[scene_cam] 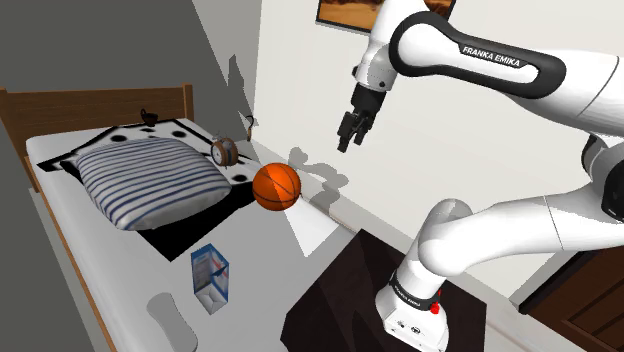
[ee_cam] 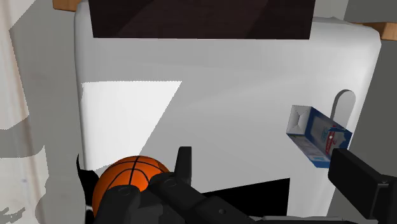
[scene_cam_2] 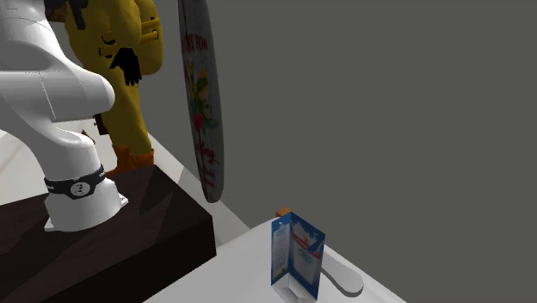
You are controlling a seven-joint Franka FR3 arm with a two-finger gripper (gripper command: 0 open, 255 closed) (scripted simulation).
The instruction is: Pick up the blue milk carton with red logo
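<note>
The blue and white milk carton with a red logo stands upright on the white bed, near its front edge. The second exterior view has the carton close to the bed's corner. My gripper hangs high in the air, well above and beyond the carton, past the basketball. In the wrist view the carton lies far below, just ahead of the right finger. The gripper is open, its fingers wide apart with nothing between them.
An orange basketball rests on the bed between gripper and carton. A striped pillow and an alarm clock lie further back. A flat white paddle-shaped thing lies beside the carton. The dark stand adjoins the bed.
</note>
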